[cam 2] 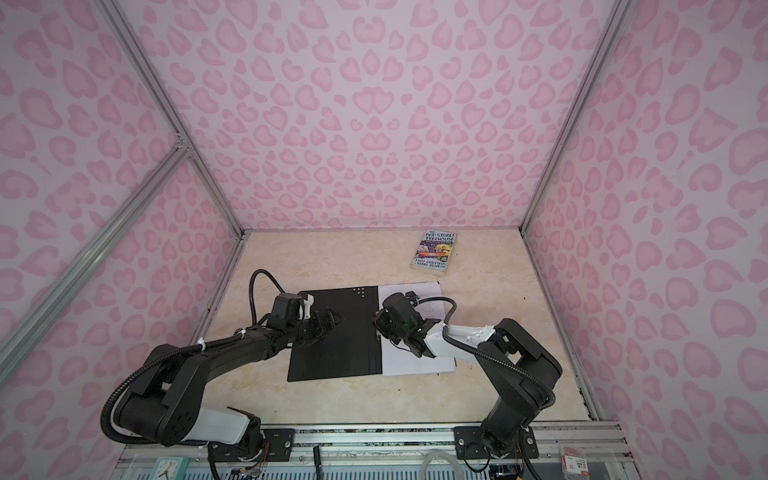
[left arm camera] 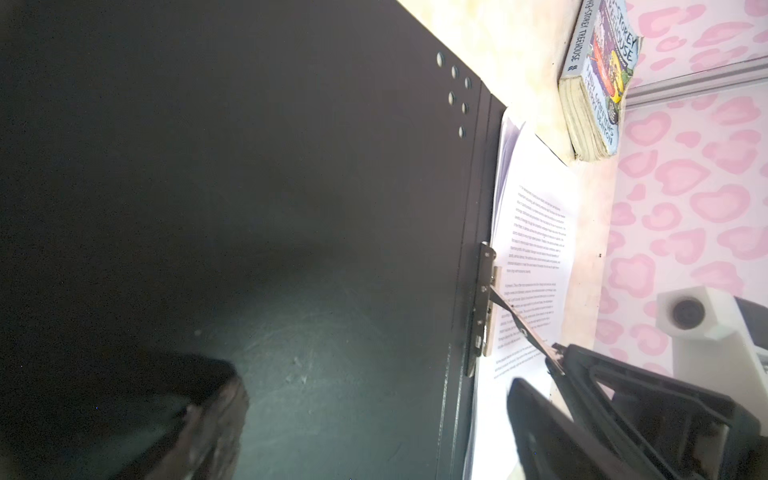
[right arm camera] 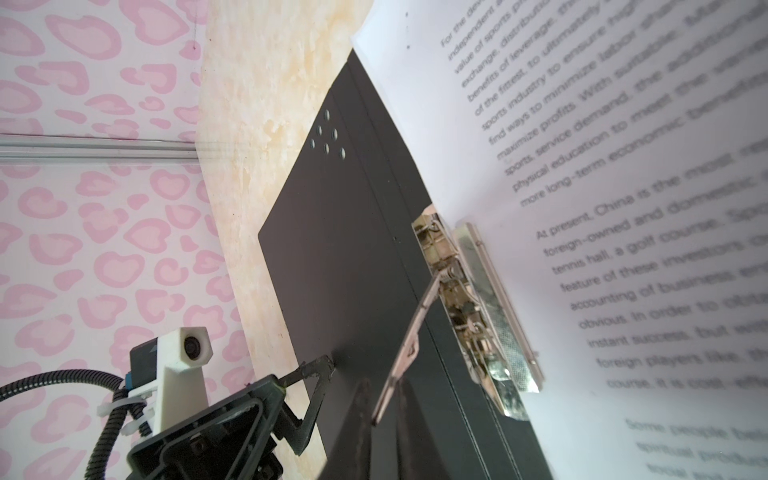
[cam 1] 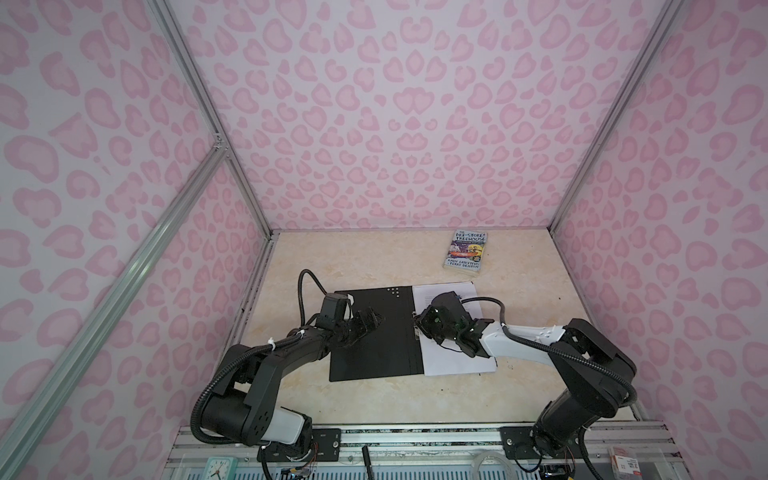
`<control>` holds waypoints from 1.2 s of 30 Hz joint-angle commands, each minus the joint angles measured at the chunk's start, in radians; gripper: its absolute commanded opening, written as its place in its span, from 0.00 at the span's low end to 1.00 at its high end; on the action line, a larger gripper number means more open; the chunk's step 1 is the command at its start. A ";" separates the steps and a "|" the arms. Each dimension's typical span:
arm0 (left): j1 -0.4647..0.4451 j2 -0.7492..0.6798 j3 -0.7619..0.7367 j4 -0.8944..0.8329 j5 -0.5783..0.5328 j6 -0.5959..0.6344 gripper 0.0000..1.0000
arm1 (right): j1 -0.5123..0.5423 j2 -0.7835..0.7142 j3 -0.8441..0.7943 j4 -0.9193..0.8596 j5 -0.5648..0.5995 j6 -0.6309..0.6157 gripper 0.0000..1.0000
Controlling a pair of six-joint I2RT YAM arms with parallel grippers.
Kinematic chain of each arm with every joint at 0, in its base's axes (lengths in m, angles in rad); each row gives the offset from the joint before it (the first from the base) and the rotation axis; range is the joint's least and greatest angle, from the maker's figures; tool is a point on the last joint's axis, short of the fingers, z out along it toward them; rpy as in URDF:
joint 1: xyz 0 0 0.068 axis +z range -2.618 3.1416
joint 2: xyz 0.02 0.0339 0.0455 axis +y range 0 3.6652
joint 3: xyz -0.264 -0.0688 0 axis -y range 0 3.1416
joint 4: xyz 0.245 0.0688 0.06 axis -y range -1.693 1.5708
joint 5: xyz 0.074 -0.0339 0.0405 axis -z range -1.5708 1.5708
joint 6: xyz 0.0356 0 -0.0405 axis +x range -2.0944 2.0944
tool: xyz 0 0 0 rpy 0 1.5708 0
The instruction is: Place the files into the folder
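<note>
The folder (cam 1: 374,332) (cam 2: 336,332) lies open on the table, black inside facing up, small dots at its far corner. The files (cam 1: 453,357) (cam 2: 415,361), white printed sheets, rest on its right half under the metal spine clip (left arm camera: 484,299) (right arm camera: 469,307). My right gripper (cam 1: 417,326) (right arm camera: 384,419) is over the spine, shut on the clip's raised lever (right arm camera: 415,324) (left arm camera: 523,328). My left gripper (cam 1: 372,320) (left arm camera: 374,436) stands open, low over the bare left flap (left arm camera: 291,208), with nothing between its fingers.
A paperback book (cam 1: 465,253) (cam 2: 435,253) (left arm camera: 598,83) lies at the back right of the beige table (cam 1: 374,266). Pink patterned walls close in three sides. A small clock (cam 1: 216,467) and a tape roll (cam 1: 490,461) sit on the front rail.
</note>
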 commanded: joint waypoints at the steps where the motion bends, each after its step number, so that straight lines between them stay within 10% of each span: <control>1: 0.002 -0.001 -0.001 -0.049 -0.007 0.002 0.99 | -0.001 0.008 -0.005 0.022 -0.001 0.009 0.13; 36: 0.013 0.011 -0.008 -0.071 -0.064 -0.017 0.99 | 0.017 0.024 -0.236 0.184 -0.017 -0.042 0.00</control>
